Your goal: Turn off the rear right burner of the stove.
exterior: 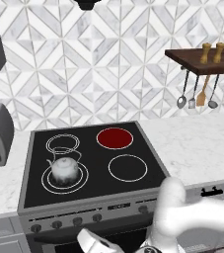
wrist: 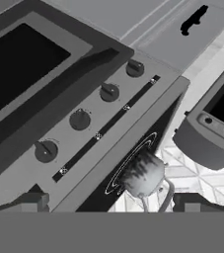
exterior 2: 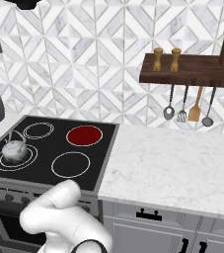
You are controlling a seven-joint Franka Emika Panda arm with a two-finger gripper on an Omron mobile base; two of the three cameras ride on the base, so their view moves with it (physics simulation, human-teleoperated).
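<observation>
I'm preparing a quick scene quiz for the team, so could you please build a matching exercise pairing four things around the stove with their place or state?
Things:
1. rear right burner
2. kettle
3. utensils
4. front right burner

Descriptions:
A. hanging under the wooden shelf
B. glowing deep red
C. standing on the front left zone
D. black inside its white ring

Pairs: 1-B, 2-C, 3-A, 4-D

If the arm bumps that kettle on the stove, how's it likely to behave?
The kettle looks round-bodied and squat, so it would probably slide rather than tip. The black glass of the stove looks smooth, so little would hold it. Its thin arched handle could snag a finger; the gripper is near the knobs.
</observation>
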